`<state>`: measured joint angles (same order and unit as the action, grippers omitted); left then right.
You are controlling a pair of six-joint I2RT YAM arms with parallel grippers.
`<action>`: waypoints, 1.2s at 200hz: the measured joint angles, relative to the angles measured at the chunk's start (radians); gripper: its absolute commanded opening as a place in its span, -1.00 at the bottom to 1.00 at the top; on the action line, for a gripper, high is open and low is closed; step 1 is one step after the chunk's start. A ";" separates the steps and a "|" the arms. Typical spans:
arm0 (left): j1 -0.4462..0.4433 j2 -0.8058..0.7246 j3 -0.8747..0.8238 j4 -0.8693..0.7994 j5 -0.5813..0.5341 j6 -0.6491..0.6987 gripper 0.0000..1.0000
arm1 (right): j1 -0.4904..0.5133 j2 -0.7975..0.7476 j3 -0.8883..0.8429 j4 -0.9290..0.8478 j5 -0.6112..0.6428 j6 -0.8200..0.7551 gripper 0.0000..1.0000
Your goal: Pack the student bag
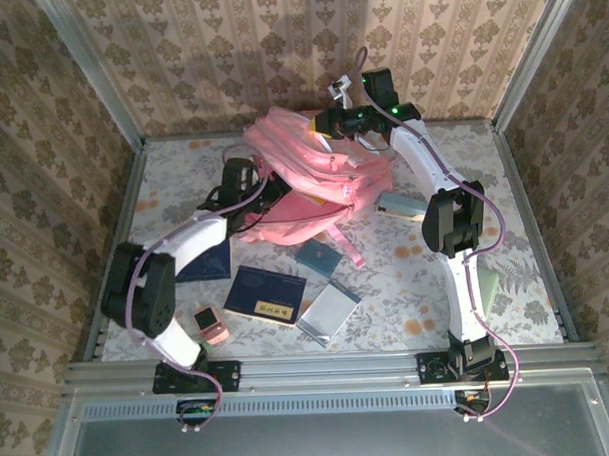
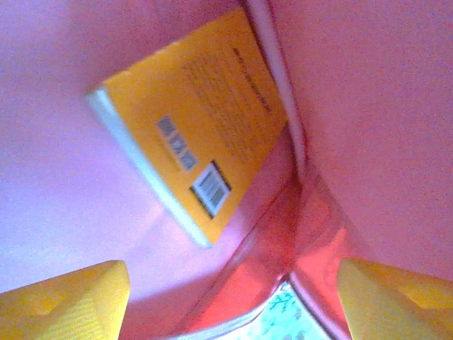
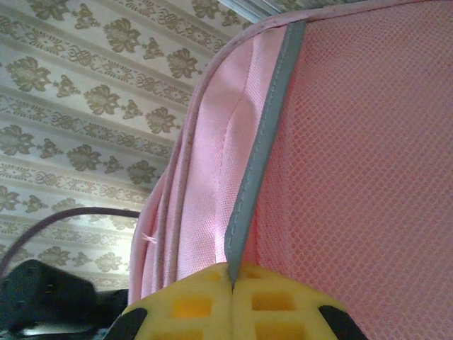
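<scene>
The left gripper (image 2: 230, 283) is spread wide and empty inside the student bag (image 1: 318, 177). A yellow book (image 2: 191, 120) lies loose deeper in the bag, apparently delivered. The right gripper (image 3: 232, 292) is clenched on the bag's top edge, probably to hold its mouth open. The bag rests on the table (image 1: 417, 284).

No legible txt; barcode (image 2: 211, 188) + blurred print on orange book (image 2: 212, 106) back cover, unreadable.

the right fingers (image 3: 184, 304) pinch the grey trim (image 3: 258, 163) of the pink student bag (image 3: 354, 142), wallpaper (image 3: 85, 106) behind.
</scene>
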<state>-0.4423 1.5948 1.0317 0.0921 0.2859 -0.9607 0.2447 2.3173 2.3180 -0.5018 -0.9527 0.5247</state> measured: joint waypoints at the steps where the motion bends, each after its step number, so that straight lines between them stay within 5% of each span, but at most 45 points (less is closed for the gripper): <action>1: 0.000 -0.003 0.000 -0.005 -0.001 0.002 0.52 | 0.000 0.000 0.000 -0.001 0.000 0.000 -1.00; 67: -0.036 -0.335 0.091 -0.580 -0.189 0.172 0.60 | 0.002 -0.001 0.033 -0.105 0.098 -0.071 -1.00; 154: -0.116 -0.651 0.044 -1.355 -0.414 -0.012 0.97 | 0.044 -0.001 0.059 -0.240 0.224 -0.169 -1.00; 240: -0.052 -0.732 -0.259 -1.453 -0.362 -0.017 1.00 | 0.051 -0.001 0.067 -0.267 0.243 -0.197 -1.00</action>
<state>-0.4946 0.8627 0.7731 -1.3613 -0.0757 -0.9779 0.2962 2.3161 2.3852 -0.7689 -0.7094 0.3275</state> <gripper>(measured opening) 0.999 0.067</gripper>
